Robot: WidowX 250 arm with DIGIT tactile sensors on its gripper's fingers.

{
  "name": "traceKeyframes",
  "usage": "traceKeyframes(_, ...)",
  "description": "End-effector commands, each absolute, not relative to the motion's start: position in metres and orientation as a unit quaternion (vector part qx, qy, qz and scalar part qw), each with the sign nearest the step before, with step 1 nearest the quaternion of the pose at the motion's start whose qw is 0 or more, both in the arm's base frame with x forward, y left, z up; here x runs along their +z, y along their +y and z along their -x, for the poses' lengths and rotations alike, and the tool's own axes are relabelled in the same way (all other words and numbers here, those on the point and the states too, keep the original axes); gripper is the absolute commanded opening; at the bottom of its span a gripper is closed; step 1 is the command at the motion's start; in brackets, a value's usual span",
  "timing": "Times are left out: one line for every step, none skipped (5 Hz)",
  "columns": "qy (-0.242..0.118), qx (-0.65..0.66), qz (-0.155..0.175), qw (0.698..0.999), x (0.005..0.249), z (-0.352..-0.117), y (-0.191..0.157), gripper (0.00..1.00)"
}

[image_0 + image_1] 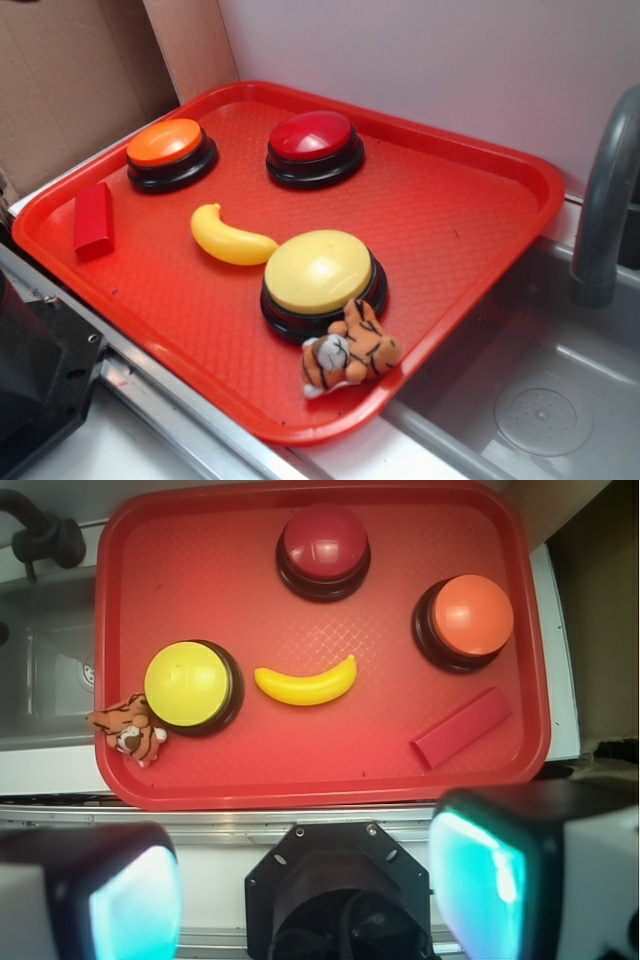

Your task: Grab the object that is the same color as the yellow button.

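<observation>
Banana [232, 240] lies flat near the middle of the red tray [470, 215], long axis running from the yellow button [320, 272] toward the block [93, 220], tips curling toward the far buttons. One end sits just beside the yellow button, not quite touching as far as I can see. Orange button [171, 152] and red button [314, 146] are well apart from it at the back, so there's bare tray all around its middle. Plush tiger [350, 352] leans on the yellow button near the tray's front rim. Sink [540, 400] is right next to the tray. Gripper [305, 890] hangs back off the tray's near edge, fingers [480, 875] spread wide, nothing between them.
</observation>
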State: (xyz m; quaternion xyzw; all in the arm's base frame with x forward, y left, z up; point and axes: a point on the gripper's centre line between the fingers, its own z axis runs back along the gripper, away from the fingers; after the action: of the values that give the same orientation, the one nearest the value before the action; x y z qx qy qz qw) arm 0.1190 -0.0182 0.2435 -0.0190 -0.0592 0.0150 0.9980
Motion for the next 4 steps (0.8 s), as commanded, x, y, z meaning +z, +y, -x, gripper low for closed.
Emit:
traceKeyframes(-0.059,0.015,0.019,0.998,0.244,-0.119,-0.018,1.0)
traceKeyframes(-0.055,0.098,0.052,0.992,0.23,-0.129,-0.019,1.0)
traceKeyframes(-0.046,0.211,0.067,0.974,0.206,-0.141,-0.017,1.0)
traceKeyframes(-0.068,0.329,0.041,0.941,0.171,-0.152,-0.014,1.0)
